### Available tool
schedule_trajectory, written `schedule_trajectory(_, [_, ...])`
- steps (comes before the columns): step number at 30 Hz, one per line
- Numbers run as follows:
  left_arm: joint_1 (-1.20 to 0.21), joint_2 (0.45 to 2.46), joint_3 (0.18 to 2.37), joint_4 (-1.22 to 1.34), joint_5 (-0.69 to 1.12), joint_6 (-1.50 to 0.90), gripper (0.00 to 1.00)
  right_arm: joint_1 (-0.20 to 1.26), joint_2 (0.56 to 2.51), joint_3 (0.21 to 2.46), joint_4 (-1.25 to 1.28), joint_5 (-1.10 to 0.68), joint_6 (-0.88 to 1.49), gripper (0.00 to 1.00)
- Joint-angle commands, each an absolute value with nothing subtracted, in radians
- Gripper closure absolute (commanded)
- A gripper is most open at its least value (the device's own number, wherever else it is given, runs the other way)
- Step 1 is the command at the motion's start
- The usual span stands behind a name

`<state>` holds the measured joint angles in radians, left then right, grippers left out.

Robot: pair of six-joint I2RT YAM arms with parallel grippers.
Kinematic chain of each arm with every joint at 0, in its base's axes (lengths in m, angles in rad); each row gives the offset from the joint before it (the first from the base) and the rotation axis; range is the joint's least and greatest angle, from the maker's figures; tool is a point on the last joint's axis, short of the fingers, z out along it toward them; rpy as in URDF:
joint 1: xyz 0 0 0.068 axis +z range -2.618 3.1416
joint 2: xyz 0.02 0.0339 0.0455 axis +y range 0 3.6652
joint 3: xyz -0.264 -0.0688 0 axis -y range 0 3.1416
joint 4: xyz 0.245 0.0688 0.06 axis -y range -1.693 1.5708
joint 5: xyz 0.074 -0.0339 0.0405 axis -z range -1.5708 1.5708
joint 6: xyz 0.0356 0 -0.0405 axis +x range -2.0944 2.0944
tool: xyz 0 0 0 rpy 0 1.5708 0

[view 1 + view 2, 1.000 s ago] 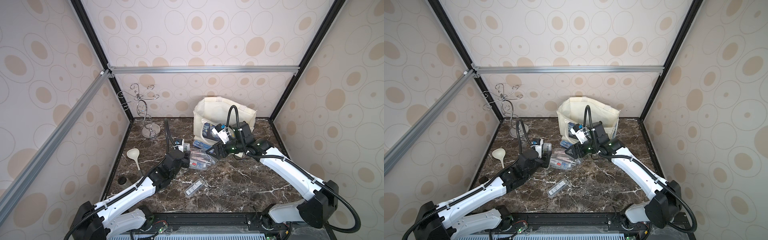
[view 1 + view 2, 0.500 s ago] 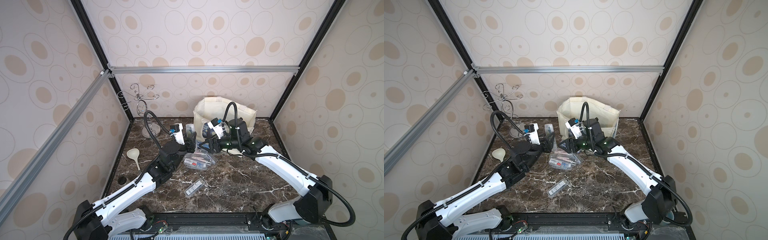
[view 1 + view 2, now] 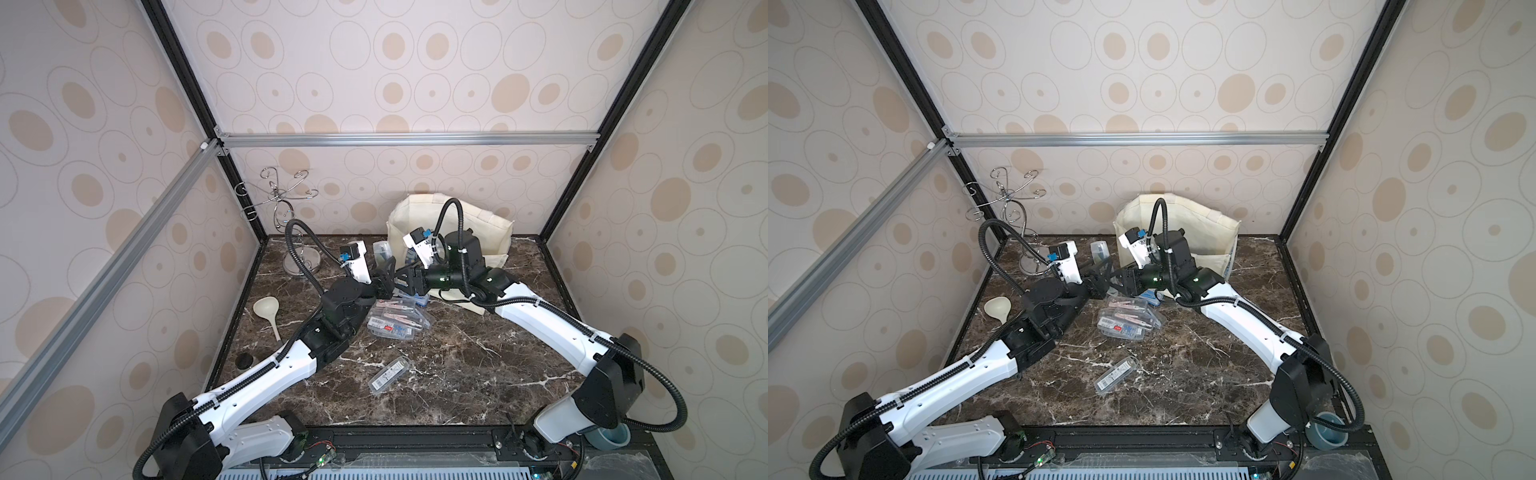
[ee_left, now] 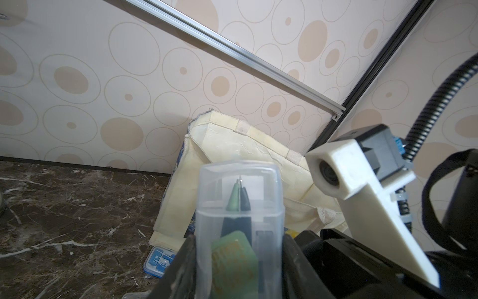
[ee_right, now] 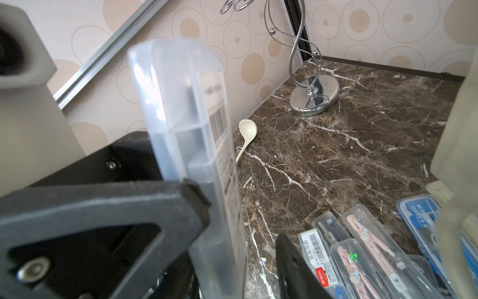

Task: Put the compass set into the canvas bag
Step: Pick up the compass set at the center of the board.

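One compass set (image 4: 239,186) upright, clamped in left gripper (image 3: 385,274), just outside one canvas bag (image 3: 490,232). Around it right gripper (image 5: 239,225), one finger (image 5: 155,202) touching, not clenched. Loose: one pile of cases (image 3: 395,320), one lone case (image 3: 388,374), one spoon (image 3: 268,309).

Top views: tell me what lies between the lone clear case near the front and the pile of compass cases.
Only bare marble tabletop; nothing sits between the lone case and the pile. Both top views show it.

Both top views look down from high at the front over the whole table (image 3: 457,374). Left wrist view faces the bag (image 4: 232,145), right wrist the stand (image 5: 314,95); both show the case (image 4: 238,207) close up
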<state>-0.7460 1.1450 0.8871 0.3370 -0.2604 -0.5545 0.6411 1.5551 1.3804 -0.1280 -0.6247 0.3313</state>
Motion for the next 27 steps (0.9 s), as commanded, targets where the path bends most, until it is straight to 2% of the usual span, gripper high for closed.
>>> schedule_trajectory(1, [-0.738, 1.152, 0.935, 0.399, -0.258, -0.584, 0.54, 0.647, 1.582, 1.413, -0.087, -0.640, 0.355, 0.57])
schedule_trajectory(9, [-0.733, 1.167, 0.937, 0.409, -0.249, -0.592, 0.54, 0.654, 1.608, 1.434, -0.084, -0.660, 0.363, 0.76])
schedule_trajectory(17, [-0.727, 1.169, 0.934, 0.410, -0.243, -0.591, 0.50, 0.655, 1.608, 1.435, -0.080, -0.658, 0.362, 0.83])
schedule_trajectory(20, [-0.725, 1.165, 0.930, 0.410, -0.243, -0.588, 0.40, 0.656, 1.606, 1.437, -0.083, -0.649, 0.363, 0.83])
schedule_trajectory(23, [-0.723, 1.156, 0.927, 0.408, -0.241, -0.577, 0.18, 0.656, 1.601, 1.438, -0.089, -0.627, 0.358, 0.83])
schedule_trajectory(25, [-0.721, 1.144, 0.922, 0.407, -0.239, -0.565, 0.07, 0.655, 1.597, 1.447, -0.105, -0.604, 0.349, 0.83])
schedule_trajectory(27, [-0.721, 1.125, 0.912, 0.405, -0.239, -0.548, 0.03, 0.655, 1.597, 1.462, -0.127, -0.576, 0.337, 0.83])
